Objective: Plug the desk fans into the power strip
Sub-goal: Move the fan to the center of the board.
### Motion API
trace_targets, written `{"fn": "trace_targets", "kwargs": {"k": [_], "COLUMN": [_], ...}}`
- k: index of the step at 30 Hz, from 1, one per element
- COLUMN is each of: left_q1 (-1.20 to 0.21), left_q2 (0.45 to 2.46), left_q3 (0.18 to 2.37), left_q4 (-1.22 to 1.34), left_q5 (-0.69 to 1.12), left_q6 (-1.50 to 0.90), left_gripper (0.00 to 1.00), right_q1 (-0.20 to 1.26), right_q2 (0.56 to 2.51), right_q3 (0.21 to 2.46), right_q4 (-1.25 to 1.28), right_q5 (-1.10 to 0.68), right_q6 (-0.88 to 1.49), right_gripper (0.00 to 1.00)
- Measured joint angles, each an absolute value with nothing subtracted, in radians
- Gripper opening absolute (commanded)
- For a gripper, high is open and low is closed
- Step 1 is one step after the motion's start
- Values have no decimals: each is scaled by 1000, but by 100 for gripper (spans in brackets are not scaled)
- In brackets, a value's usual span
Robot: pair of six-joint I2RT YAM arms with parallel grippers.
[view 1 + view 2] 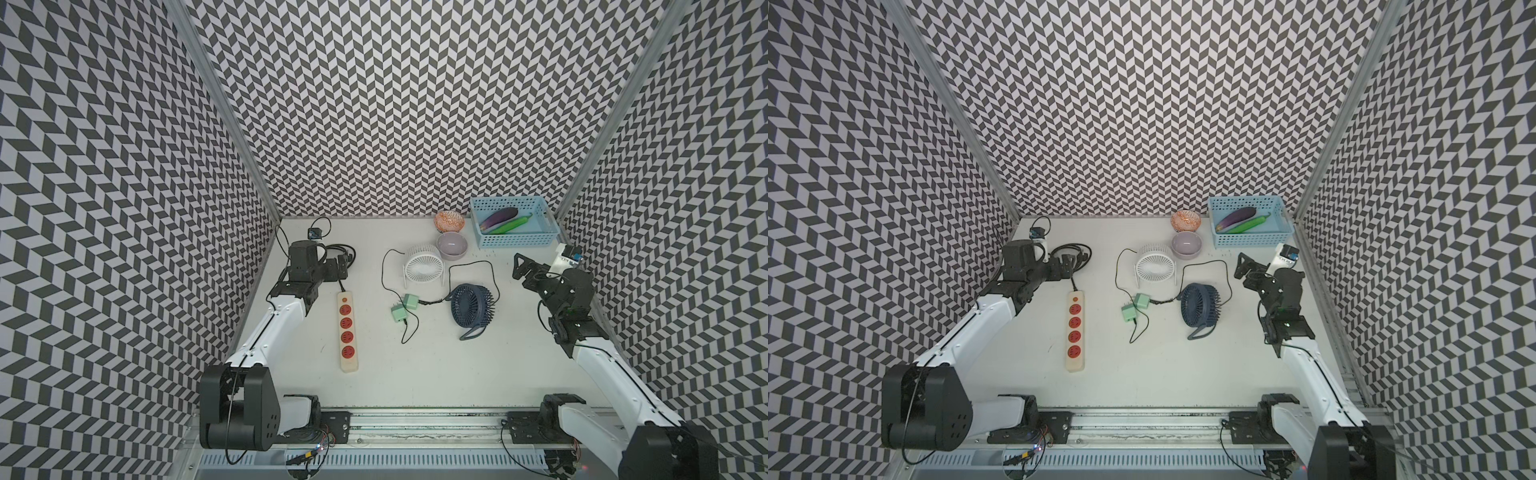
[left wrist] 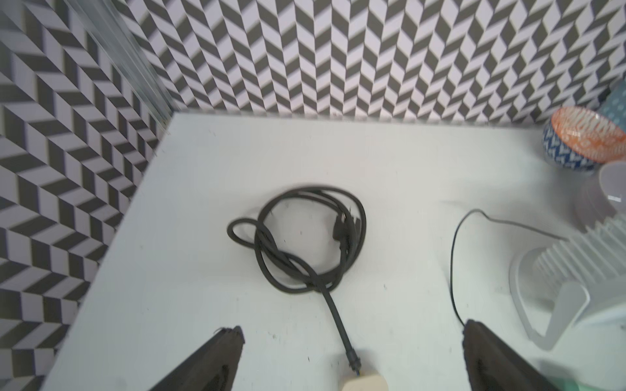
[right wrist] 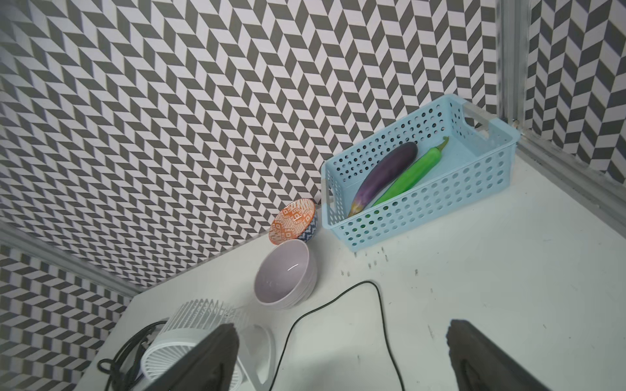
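Zero sockets used yet, right? asks the guy next to me.

Me: Yep, nothing plugged in. See the strip (image 1: 347,330)? It lies flat on the left side of the table (image 1: 415,374) with all four red sockets bare. Its black cord (image 2: 335,313) is coiled behind it, near the back wall.

Him: And the fan?

Me: Two of them, lol. The white fan (image 1: 424,266) is further back, and the blue fan (image 1: 471,309) sits just in front of it, to the right. Two green plugs (image 1: 411,301) lie touching each other between the strip and the blue fan, thin cords trailing off. Can't tell which plug goes with which fan.

Him: Arms doing anything?

Me: The left gripper (image 2: 352,335) hangs over the strip's cord end, fingers spread wide, empty. The right gripper (image 3: 342,330) is over by the basket (image 1: 515,241), also spread wide, holding nothing. So the whole job's left, I'd say: grab a plug, carry it over, push it into a socket.
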State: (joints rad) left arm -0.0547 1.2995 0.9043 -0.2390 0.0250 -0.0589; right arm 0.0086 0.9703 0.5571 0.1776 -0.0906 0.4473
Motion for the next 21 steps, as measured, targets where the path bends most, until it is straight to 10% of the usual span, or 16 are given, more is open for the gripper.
{"fn": "trace_targets", "kwargs": {"k": [21], "left_q1": [-146], "left_q2": [1507], "left_q3": [815], "left_q4": [-363], "left_q5": [62], "left_q6": [-24], "left_gripper": [98], "right_q1": [10], "right_q2": [904], "right_q3": [528], "right_q4": [-14], "right_q5": [-235], "right_q6": [445], "right_gripper": [100]}}
